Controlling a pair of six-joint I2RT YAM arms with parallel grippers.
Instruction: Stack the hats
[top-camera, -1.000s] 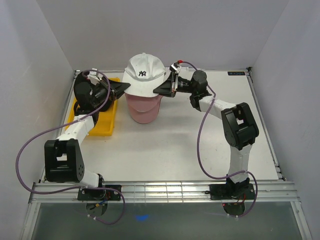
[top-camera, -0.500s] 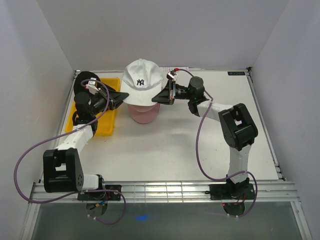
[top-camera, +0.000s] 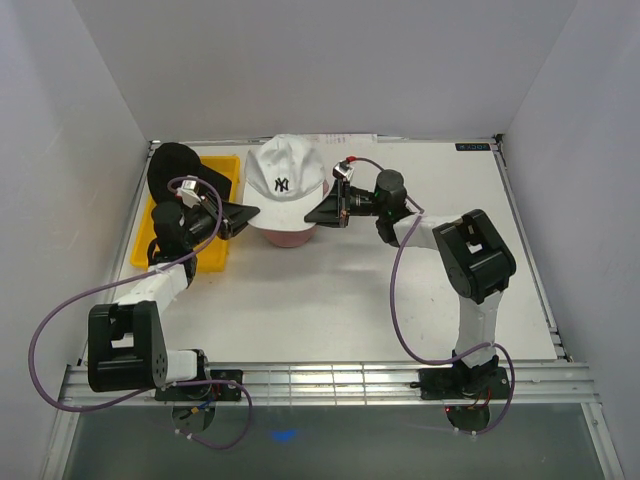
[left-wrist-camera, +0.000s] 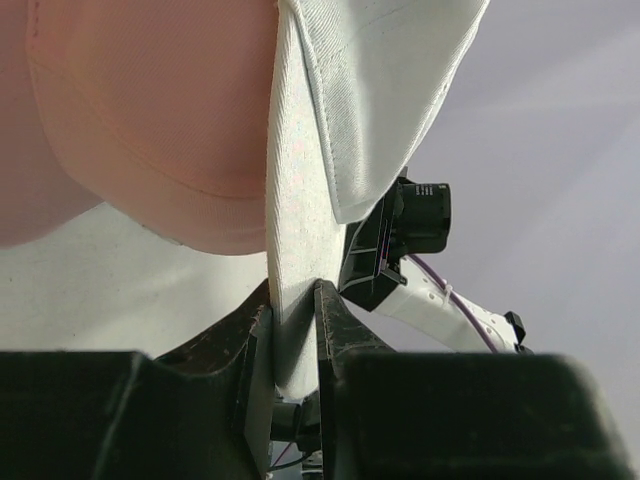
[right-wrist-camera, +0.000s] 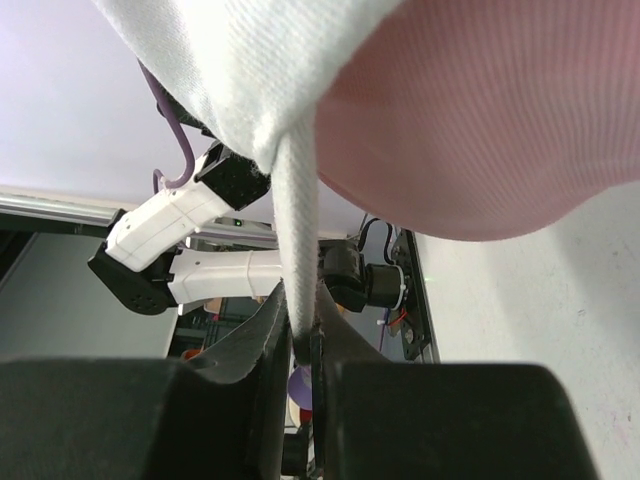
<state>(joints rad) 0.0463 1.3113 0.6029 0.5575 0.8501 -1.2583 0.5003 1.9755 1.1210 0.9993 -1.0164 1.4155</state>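
Note:
A white hat (top-camera: 286, 183) with a dark logo sits over a pink hat (top-camera: 288, 236) at the back middle of the table. My left gripper (top-camera: 252, 213) is shut on the white hat's left edge (left-wrist-camera: 295, 300). My right gripper (top-camera: 312, 211) is shut on its right edge (right-wrist-camera: 298, 290). The pink hat (left-wrist-camera: 150, 130) bulges below the white fabric in the left wrist view, and its pink brim shows at the upper right of the right wrist view too. A black hat (top-camera: 175, 165) lies at the far end of the yellow tray.
The yellow tray (top-camera: 215, 255) stands at the back left under my left arm. White walls close the table on three sides. A metal rail (top-camera: 320, 378) runs along the near edge by the arm bases.
Both grippers have lowered the white hat down toward the pink hat; far less pink shows under it now. The arms have dropped with it.

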